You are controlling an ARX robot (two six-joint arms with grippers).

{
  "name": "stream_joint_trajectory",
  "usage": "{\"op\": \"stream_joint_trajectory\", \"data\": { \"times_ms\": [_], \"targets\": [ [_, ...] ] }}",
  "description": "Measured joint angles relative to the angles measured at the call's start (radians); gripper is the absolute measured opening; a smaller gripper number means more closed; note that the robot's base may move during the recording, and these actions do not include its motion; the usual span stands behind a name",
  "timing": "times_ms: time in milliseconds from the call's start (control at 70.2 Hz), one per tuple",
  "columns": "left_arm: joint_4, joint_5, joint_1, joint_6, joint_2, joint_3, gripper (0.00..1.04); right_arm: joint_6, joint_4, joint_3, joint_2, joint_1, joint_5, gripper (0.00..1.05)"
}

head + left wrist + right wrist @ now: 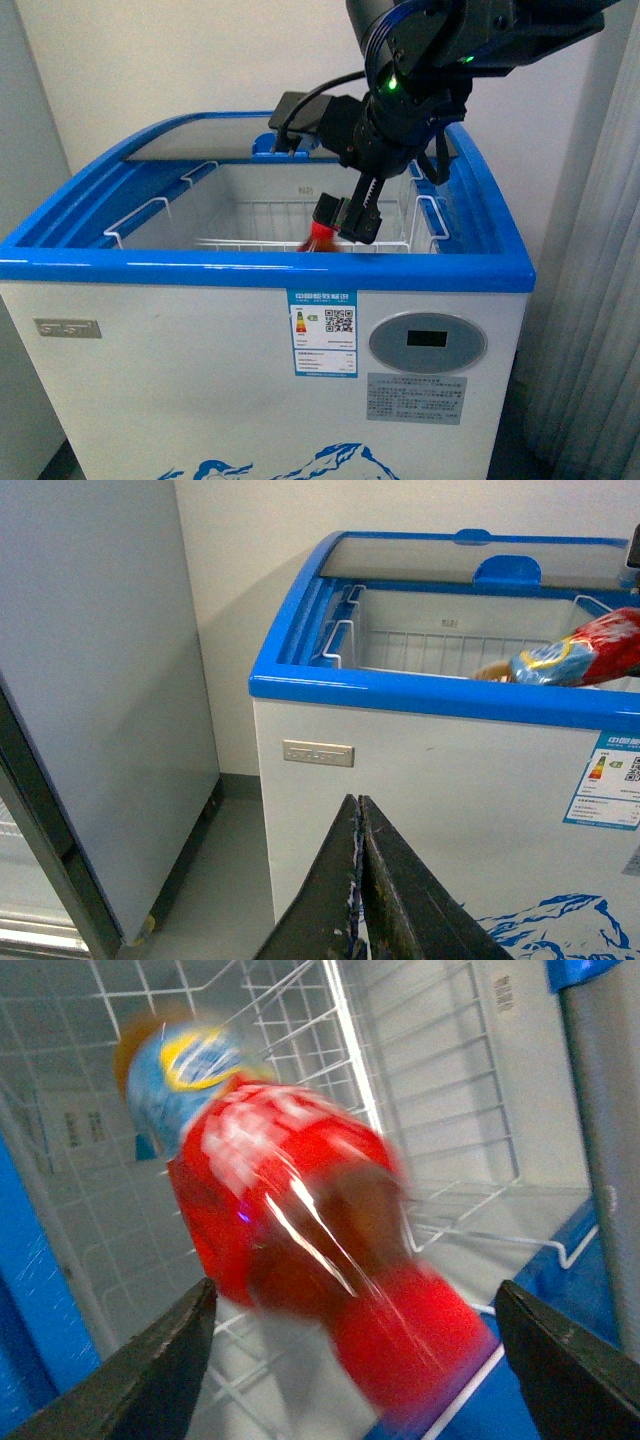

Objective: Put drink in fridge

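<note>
1. While the left gripper (358, 880) hangs low in front of the fridge (150, 300), its jaws pressed together on nothing, it seems to have no share in this step.
2. Nearest the camera is the fridge's blue front rim (260, 270); there is no tabletop here, so I place things by that rim and the fridge's corners.
3. Just beyond the front rim, towards the right front corner, the right gripper (345, 222) reaches down into the open top.
4. Its wrist view shows the fingers (150, 1365) spread wide, with the drink (290, 1250) blurred between them; whether they touch it I cannot tell.
5. Judging by the blur, the drink is being let go, dropping into the wire basket (250, 215).
6. Farther back, the glass lid (200, 135) is slid straight back, across the whole width of the rear.
7. Next move, as I judge it: lift the right arm straight up, clear of the basket wires and the rim.
</note>
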Motion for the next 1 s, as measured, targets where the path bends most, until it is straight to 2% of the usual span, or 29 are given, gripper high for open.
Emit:
{"op": "stream_joint_trajectory", "data": {
  "times_ms": [199,299,356,427,512,598,655,712,726,769,826,883,911,996],
  "targets": [
    [-0.069,0.0,0.0,0.0,-0.069,0.0,0.03,0.123,0.099,-0.188,-0.253,-0.031,-0.042,0.97],
    [-0.105,0.0,0.0,0.0,-0.105,0.0,0.03,0.314,0.097,-0.391,-0.496,-0.06,-0.003,0.97],
    [-0.143,0.0,0.0,0.0,-0.14,0.0,0.03,0.457,0.029,-0.529,-0.663,-0.079,0.016,0.97],
    [-0.278,0.001,0.0,0.0,-0.251,0.0,0.03,0.586,-0.066,-0.655,-0.821,-0.091,0.034,0.97],
    [-0.291,0.0,0.0,0.0,-0.284,0.0,0.03,0.767,-0.218,-0.823,-1.056,-0.092,0.052,0.97],
    [-0.293,0.0,0.0,0.0,-0.288,0.0,0.03,0.933,-0.378,-0.961,-1.285,-0.045,0.083,0.97],
    [-0.293,0.0,0.0,0.0,-0.288,0.0,0.03,1.043,-0.465,-1.019,-1.413,0.018,0.147,0.97],
    [-0.294,0.0,0.0,0.0,-0.288,0.0,0.03,1.17,-0.535,-1.062,-1.528,0.134,0.255,0.97],
    [-0.294,0.0,0.0,0.0,-0.288,0.0,0.03,1.172,-0.52,-1.074,-1.546,0.149,0.278,0.96],
    [-0.294,0.0,0.0,0.0,-0.288,0.0,0.03,1.135,-0.313,-1.177,-1.656,0.193,0.375,0.88],
    [-0.294,0.0,0.0,0.0,-0.288,0.0,0.03,1.07,-0.096,-1.282,-1.757,0.183,0.388,0.8],
    [-0.294,0.0,0.0,-0.001,-0.289,0.0,0.03,1.014,0.087,-1.39,-1.836,0.134,0.367,0.7],
    [-0.294,0.001,0.0,-0.001,-0.289,0.0,0.03,0.982,0.166,-1.459,-1.873,0.089,0.323,0.61],
    [-0.294,0.0,0.0,-0.001,-0.289,0.0,0.03,0.949,0.21,-1.586,-1.938,-0.023,0.211,0.39]
  ]
}}
